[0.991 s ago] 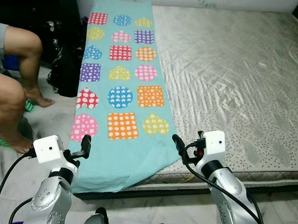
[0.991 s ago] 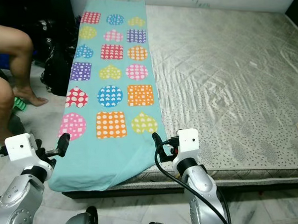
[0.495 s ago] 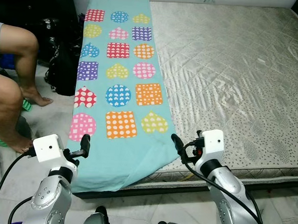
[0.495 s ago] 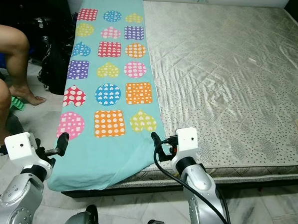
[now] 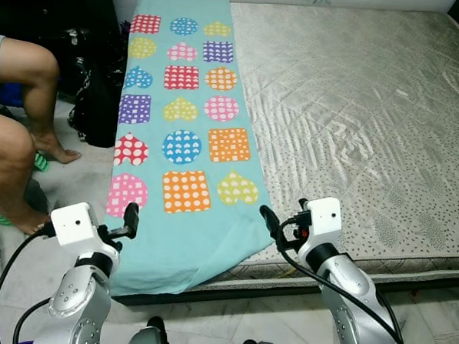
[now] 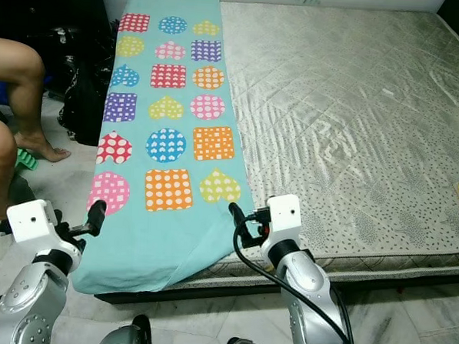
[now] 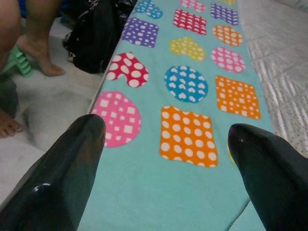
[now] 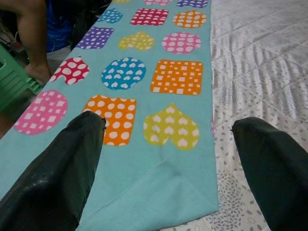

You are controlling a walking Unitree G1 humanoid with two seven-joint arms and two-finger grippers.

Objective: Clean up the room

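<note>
- Progress: early by the look of it; the blanket [image 5: 181, 131] lies spread flat along the mattress's [image 5: 355, 117] left edge, its near end hanging over the front edge, not yet picked up.
- Left hand [image 5: 130, 219], fingers wide, hovers at the blanket's near left corner, holding nothing.
- Right hand [image 5: 270, 223], fingers wide, hovers at its near right corner, empty.

Blanket [image 5: 181, 131]: soft matt turquoise cloth, printed shapes. Mattress [image 5: 356, 109]: quilted grey fabric, slight sheen.
</note>
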